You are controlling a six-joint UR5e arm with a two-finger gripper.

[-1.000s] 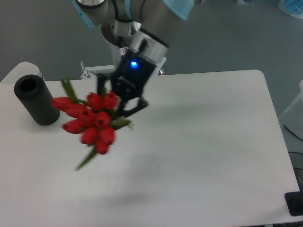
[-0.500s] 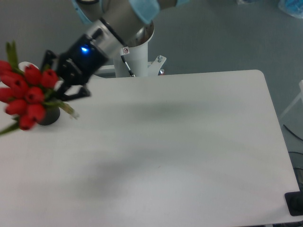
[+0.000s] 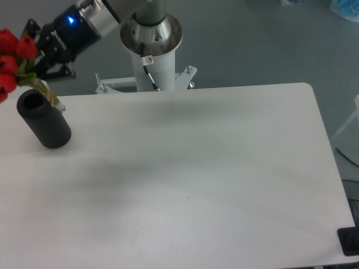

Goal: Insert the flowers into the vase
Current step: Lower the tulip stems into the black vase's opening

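Note:
The flowers point(image 3: 12, 59), a bunch of red tulip buds with green leaves, hang in the air at the far left edge, partly cut off by the frame. My gripper point(image 3: 38, 66) is shut on their pale stems, which point down and right toward the vase. The vase point(image 3: 44, 119), a matte black cylinder, stands on the white table's left end, its round mouth just left of the stem ends. I cannot tell whether the stems touch its rim.
The arm's white base column point(image 3: 150, 56) stands behind the table's far edge, with a metal bracket point(image 3: 112, 85) at its foot. The white table point(image 3: 213, 179) stretches to the right.
My gripper has carried the flowers up and farther left, uncovering the vase that they hid half a second ago. The bunch now sits above and behind the vase mouth.

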